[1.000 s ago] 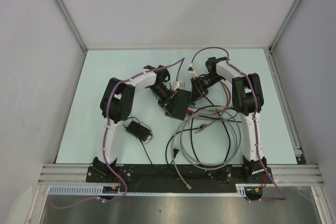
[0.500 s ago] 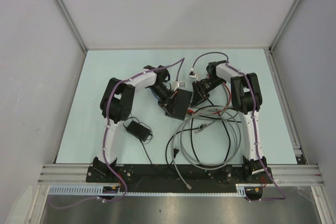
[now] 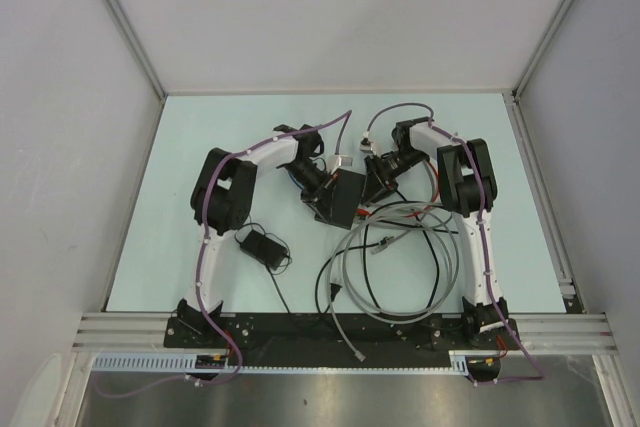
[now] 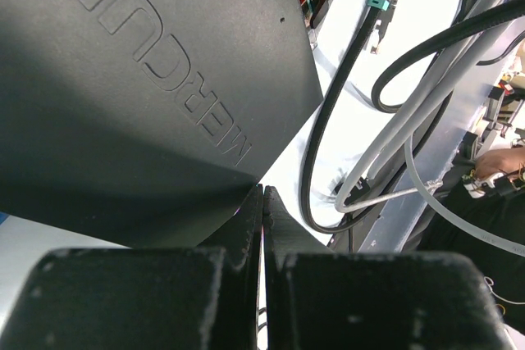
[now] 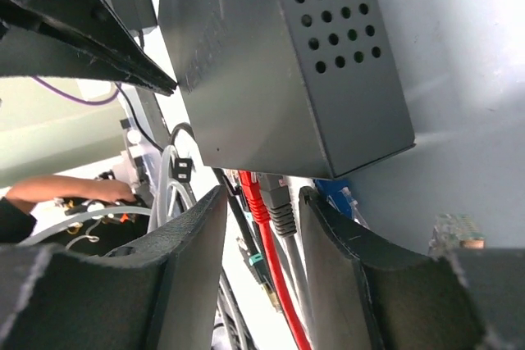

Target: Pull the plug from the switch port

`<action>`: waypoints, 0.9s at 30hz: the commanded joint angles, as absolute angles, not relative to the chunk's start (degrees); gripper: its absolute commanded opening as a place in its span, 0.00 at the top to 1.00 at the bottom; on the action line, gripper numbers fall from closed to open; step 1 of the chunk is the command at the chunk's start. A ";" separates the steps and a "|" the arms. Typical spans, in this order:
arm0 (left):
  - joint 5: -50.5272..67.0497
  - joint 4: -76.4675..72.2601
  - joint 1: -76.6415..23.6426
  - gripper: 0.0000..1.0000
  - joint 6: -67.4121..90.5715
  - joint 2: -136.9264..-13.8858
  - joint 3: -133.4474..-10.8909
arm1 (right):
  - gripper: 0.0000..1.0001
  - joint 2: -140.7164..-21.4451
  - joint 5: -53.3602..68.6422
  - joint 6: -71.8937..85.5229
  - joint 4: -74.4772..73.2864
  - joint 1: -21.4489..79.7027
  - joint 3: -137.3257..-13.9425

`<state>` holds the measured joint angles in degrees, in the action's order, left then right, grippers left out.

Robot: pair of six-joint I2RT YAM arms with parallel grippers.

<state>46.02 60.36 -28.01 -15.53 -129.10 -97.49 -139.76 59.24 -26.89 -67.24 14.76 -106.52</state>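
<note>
Matte-black switch (image 5: 287, 63), upper frame: my right gripper (image 5: 262, 198) stands parted astride red plug (image 5: 253, 190) and grey plug (image 5: 281, 209), gripping neither; closing may catch both. My left gripper (image 4: 262, 202) is closed on nothing.

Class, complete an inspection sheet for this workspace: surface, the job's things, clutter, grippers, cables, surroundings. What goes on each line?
Surface: pale blue-green table, flat.
Job's things: black switch with a vented side; red plug and grey plug sit in its port side, with a blue plug beside them.
Clutter: small power adapter with a thin cord, near the left arm.
Grippers: left gripper shut, tips at the switch's edge; right gripper open, one finger on each side of the red and grey plugs.
Cables: grey and black cables looped loosely on the near side of the switch.
Surroundings: plain grey walls on three sides.
</note>
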 commanded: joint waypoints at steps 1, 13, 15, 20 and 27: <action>38.23 56.43 -28.56 1.00 -18.90 -129.46 -96.06 | 0.55 -140.54 53.89 -23.22 -59.78 14.85 -106.09; 37.88 56.60 -28.83 1.00 -18.90 -129.55 -95.89 | 0.62 -139.75 45.62 -13.54 -52.47 14.85 -104.33; 37.88 56.78 -28.92 1.00 -18.90 -129.73 -96.15 | 0.64 -139.83 44.48 -13.27 -52.47 14.85 -104.41; 38.06 56.95 -29.18 1.00 -18.81 -130.43 -96.77 | 0.71 -140.27 42.10 -11.69 -52.21 14.94 -104.76; 38.23 56.95 -29.44 1.00 -18.72 -130.96 -97.21 | 0.76 -140.62 39.03 -10.46 -52.21 14.85 -105.20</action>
